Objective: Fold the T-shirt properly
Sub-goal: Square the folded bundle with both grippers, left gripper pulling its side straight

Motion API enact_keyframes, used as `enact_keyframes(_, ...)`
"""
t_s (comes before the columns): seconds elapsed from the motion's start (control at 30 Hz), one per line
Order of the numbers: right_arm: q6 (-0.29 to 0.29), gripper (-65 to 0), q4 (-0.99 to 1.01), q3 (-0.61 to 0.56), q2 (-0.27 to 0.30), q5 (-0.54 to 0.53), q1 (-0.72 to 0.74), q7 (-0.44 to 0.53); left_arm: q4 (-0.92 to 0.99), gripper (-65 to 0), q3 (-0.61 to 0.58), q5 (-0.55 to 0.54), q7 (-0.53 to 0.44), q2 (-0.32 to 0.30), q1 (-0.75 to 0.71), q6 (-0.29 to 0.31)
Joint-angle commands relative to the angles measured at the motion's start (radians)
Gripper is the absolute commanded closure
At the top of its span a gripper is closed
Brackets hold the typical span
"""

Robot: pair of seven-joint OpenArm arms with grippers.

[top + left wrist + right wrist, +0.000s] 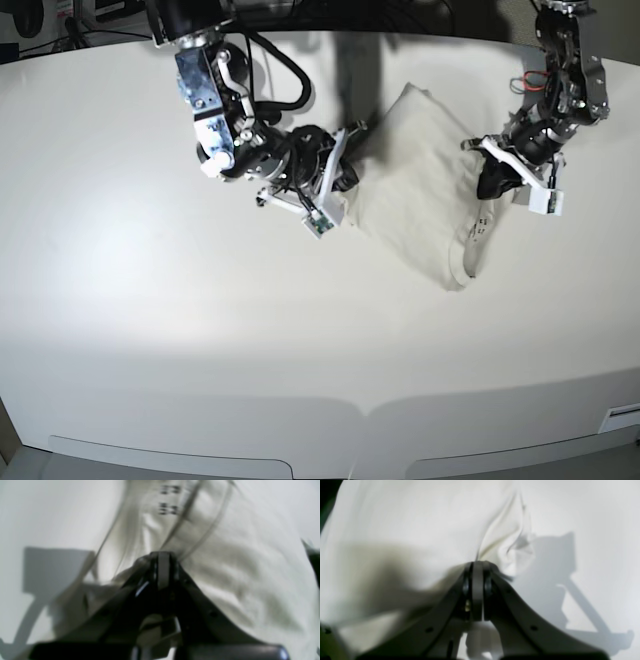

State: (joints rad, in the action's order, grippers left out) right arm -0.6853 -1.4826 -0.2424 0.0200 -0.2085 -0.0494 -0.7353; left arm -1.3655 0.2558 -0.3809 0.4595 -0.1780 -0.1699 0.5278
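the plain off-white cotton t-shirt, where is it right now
In the base view the off-white T-shirt hangs stretched over the white table, upper right of centre, between the right gripper and left gripper.

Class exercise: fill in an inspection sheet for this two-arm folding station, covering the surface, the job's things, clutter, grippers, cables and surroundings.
Surface: broad white table with a curved front edge, bare where visible.
Job's things: plain off-white cotton T-shirt, bunched and partly lifted between the arms, collar end hanging toward the front.
Clutter: nothing seen.
Grippers: left gripper, jaws shut on the T-shirt near the neckline; right gripper, jaws shut on a fabric edge.
Cables: black cables looping along the right arm; red wires on the left arm.
Surroundings: dark area behind the table, contents too unclear to name.
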Motion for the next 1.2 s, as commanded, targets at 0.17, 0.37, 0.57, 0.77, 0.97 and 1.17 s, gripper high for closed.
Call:
enact_keyframes(0.17,-0.007,0.0,-0.133,0.000,0.000,0.034,-0.158,0.001,-0.001,0.0,0.005,0.041,0.041,-0.036,0.084,-0.044)
enact_keyframes(0.37,-0.007,0.0,-0.284,0.001,0.010,0.048,-0.280,0.018,-0.005,0.0,0.005,0.036,0.048,-0.082,0.126,-0.045)
enact_keyframes(0.57,0.039,0.0,-0.392,0.001,0.010,0.049,-0.252,0.043,-0.105,0.0,0.005,-0.140,0.137,-0.183,0.109,-0.046)
enact_keyframes(0.77,0.114,0.0,-0.382,0.001,0.010,0.077,-0.134,0.066,-0.247,0.0,0.005,-0.266,0.196,-0.296,0.017,-0.185)
enact_keyframes(0.97,0.136,0.0,-0.199,0.001,0.010,0.082,0.000,0.105,-0.246,0.0,0.005,-0.272,0.052,-0.273,-0.155,-0.195)
enact_keyframes(1.17,0.136,0.0,-0.027,0.000,0.007,0.082,0.071,0.109,-0.197,0.0,0.005,-0.091,-0.052,-0.149,-0.169,-0.196)
